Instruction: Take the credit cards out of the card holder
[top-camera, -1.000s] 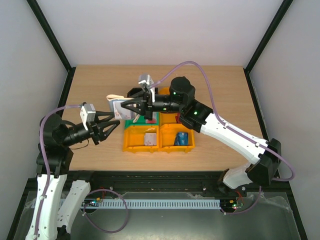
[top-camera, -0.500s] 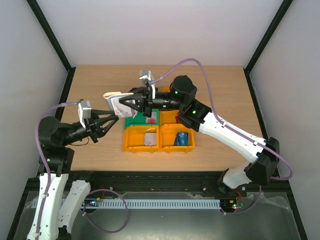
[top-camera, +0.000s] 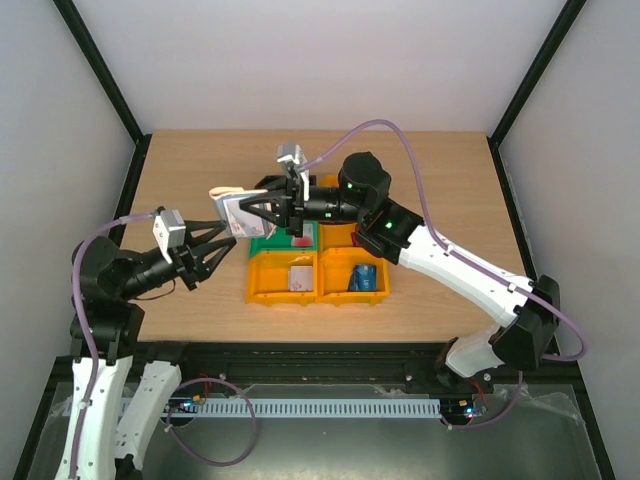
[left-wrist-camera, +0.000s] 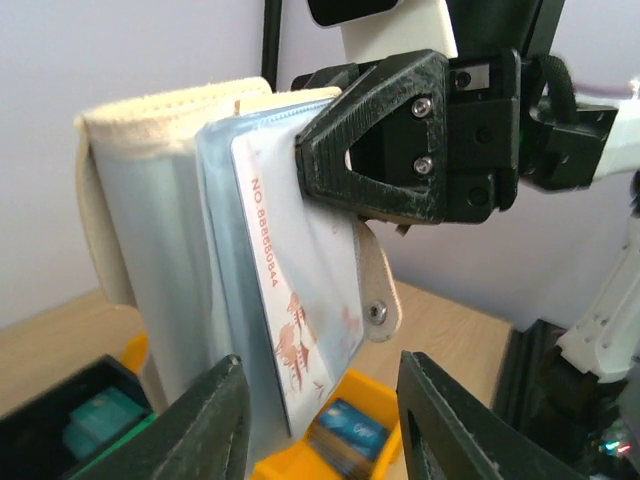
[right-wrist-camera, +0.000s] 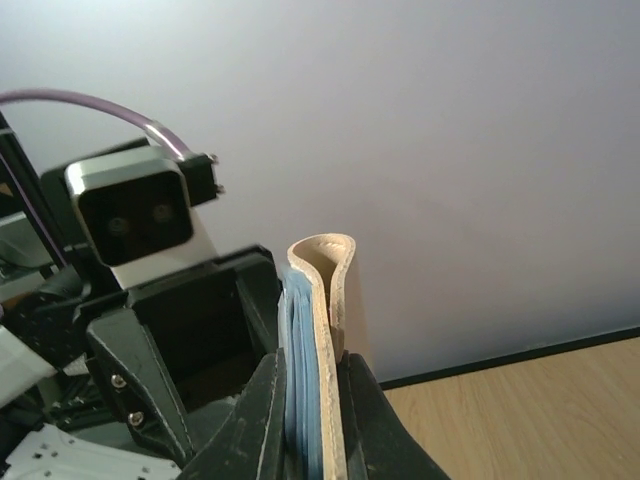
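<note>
My right gripper (top-camera: 252, 213) is shut on the card holder (top-camera: 232, 212), a pale blue sleeve with tan edges, and holds it in the air over the table's left middle. In the right wrist view the holder (right-wrist-camera: 322, 270) stands edge-on, clamped in that gripper (right-wrist-camera: 315, 368). In the left wrist view the holder (left-wrist-camera: 180, 260) shows a white-pink card (left-wrist-camera: 290, 290) in its clear pocket. My left gripper (left-wrist-camera: 322, 380) is open, its jaws on either side of the card's lower corner without touching it. It also shows from above (top-camera: 218, 243).
Two orange bins (top-camera: 262, 290) sit in front of the arms, one with a white-pink card (top-camera: 300, 277), one with a blue card (top-camera: 365, 277). A green bin (top-camera: 262, 243) with a red card (top-camera: 301, 240) lies behind them. The black bin (left-wrist-camera: 50, 400) holds a teal card (left-wrist-camera: 95, 415).
The right gripper held the holder nearly still. The left gripper edged in toward the holder's lower edge, then eased slightly back, still open.
</note>
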